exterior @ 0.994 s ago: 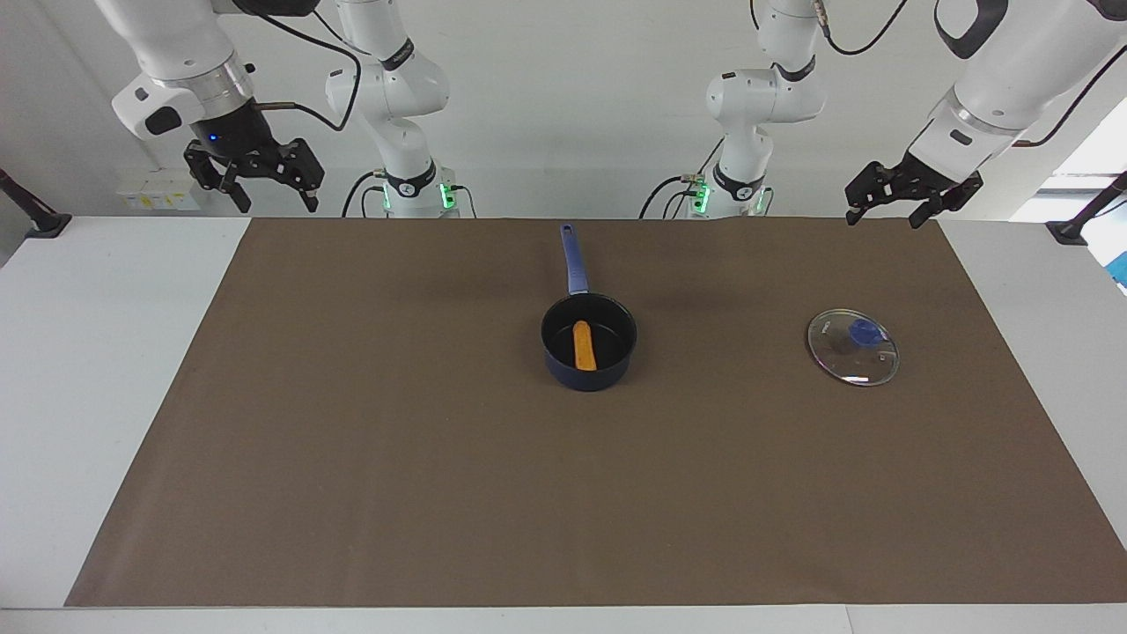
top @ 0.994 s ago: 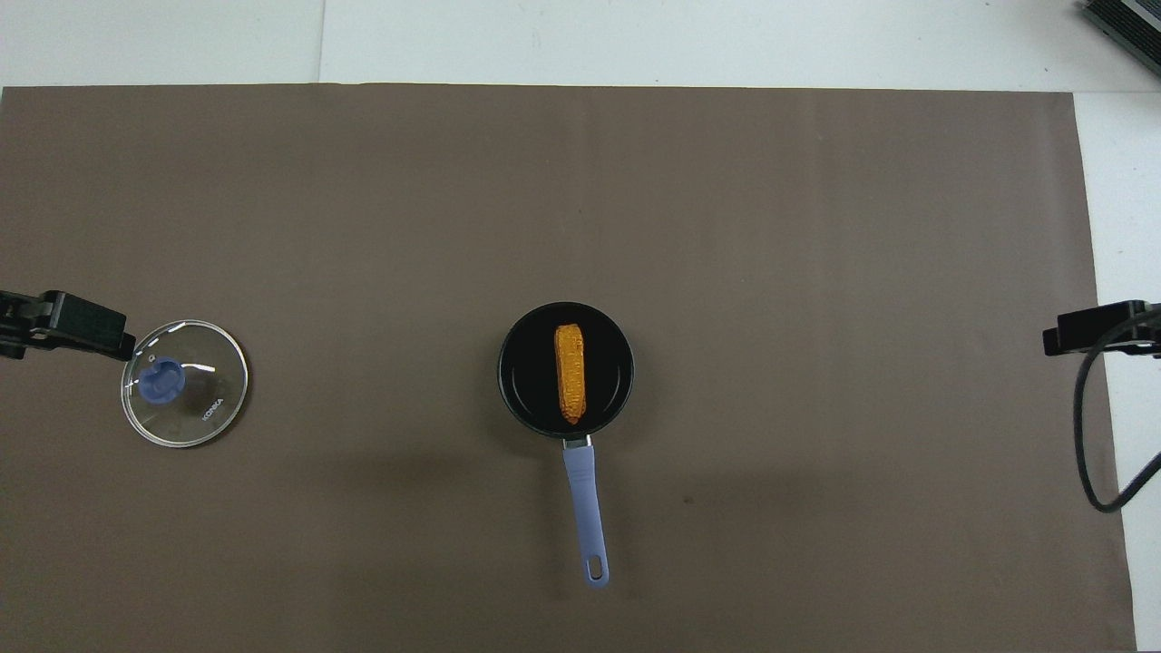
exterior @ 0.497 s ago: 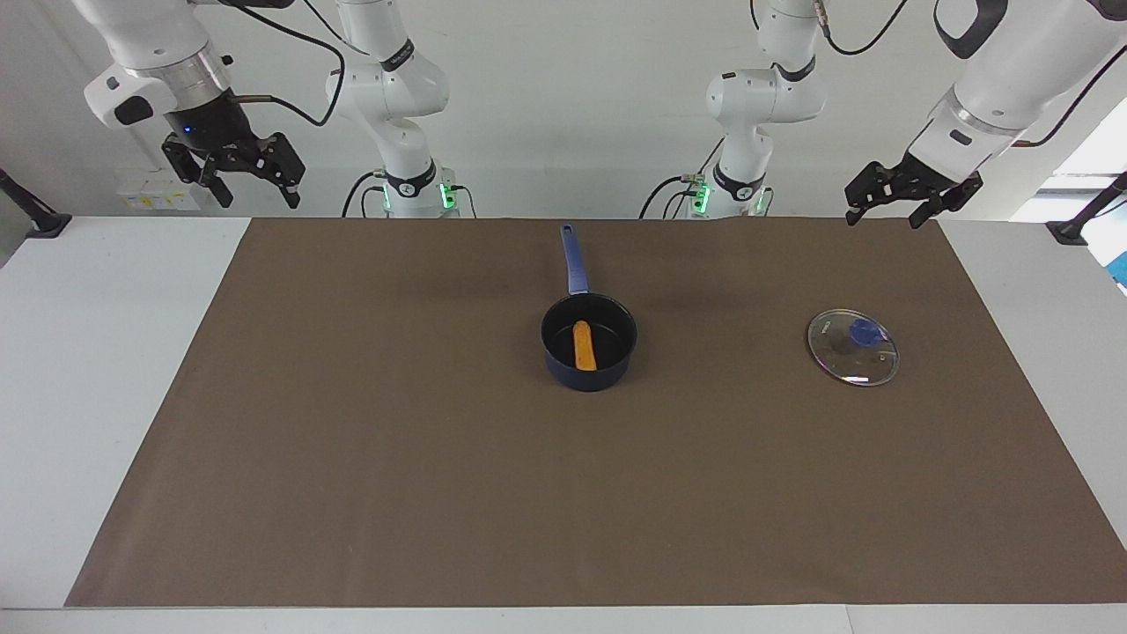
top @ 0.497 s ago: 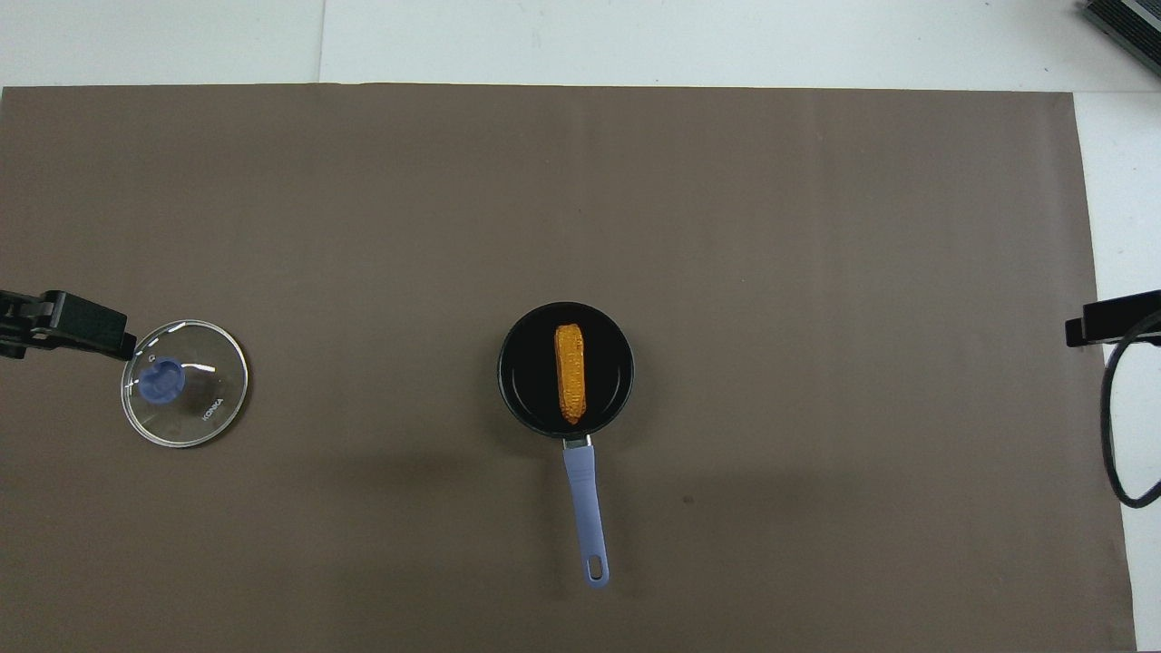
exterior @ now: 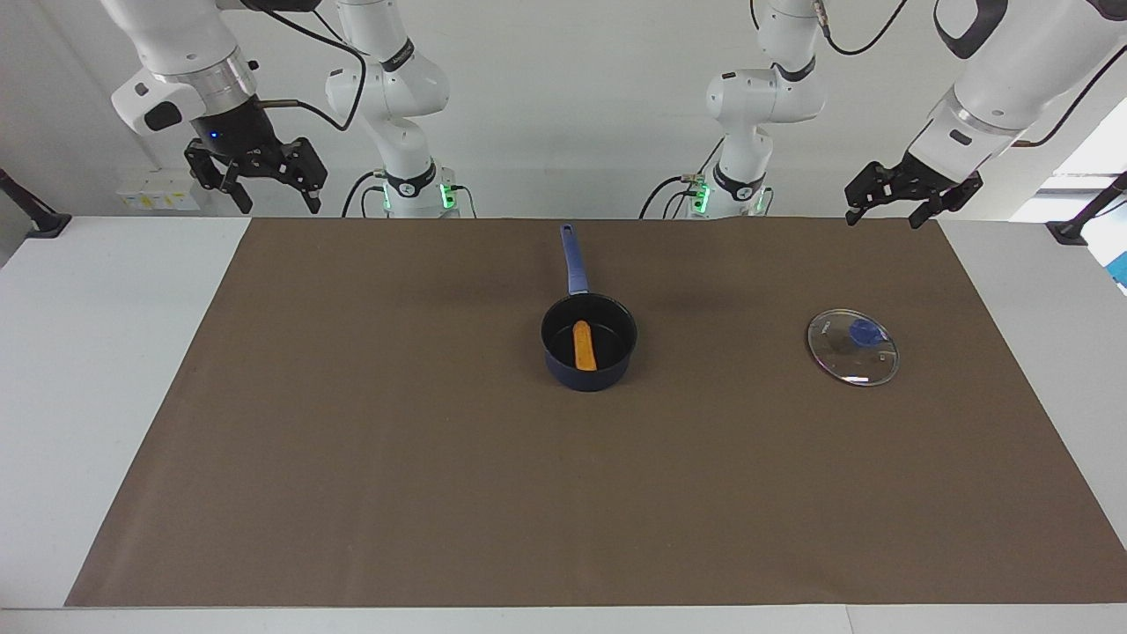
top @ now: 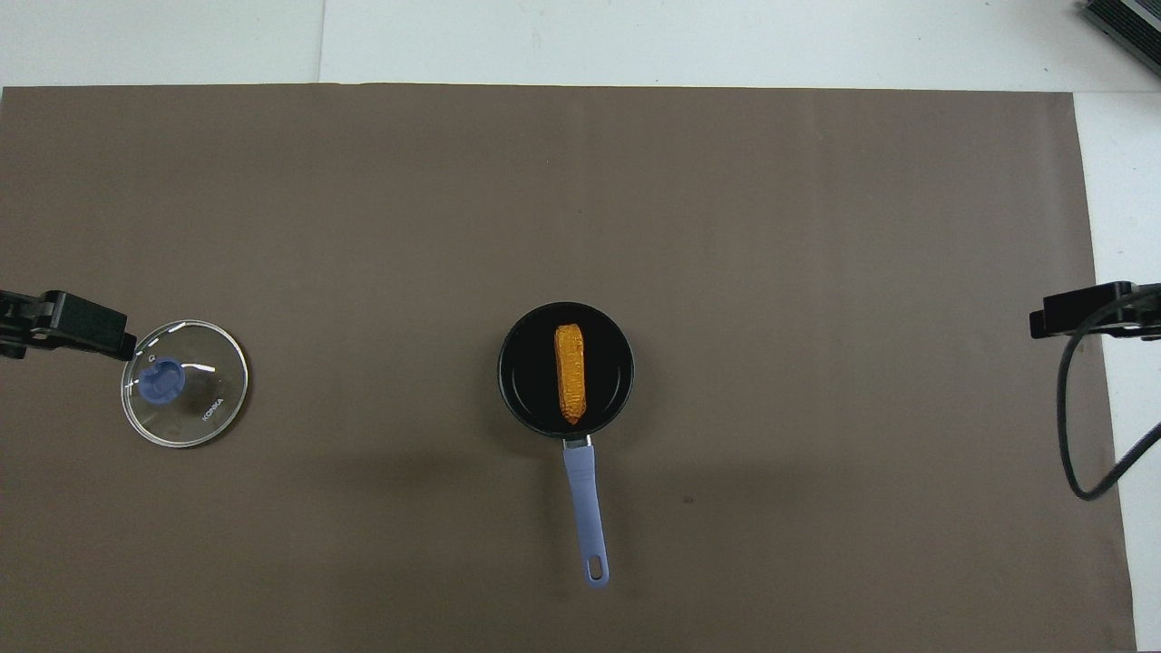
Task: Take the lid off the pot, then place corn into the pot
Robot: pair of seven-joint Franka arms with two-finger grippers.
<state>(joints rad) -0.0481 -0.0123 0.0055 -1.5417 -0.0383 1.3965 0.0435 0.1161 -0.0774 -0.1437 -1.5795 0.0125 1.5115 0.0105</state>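
The dark blue pot stands uncovered at the middle of the brown mat, its long handle pointing toward the robots. The orange corn lies inside it. The glass lid with its blue knob lies flat on the mat toward the left arm's end. My left gripper is open and empty, raised over the mat's edge beside the lid. My right gripper is open and empty, raised over the middle of the mat's edge at the right arm's end.
The brown mat covers most of the white table. A black cable hangs from the right arm. A dark object sits at the table's corner farthest from the robots.
My right gripper shifted slightly toward the table's end and has come back a little toward the mat. The left gripper, pot, corn and lid have not moved.
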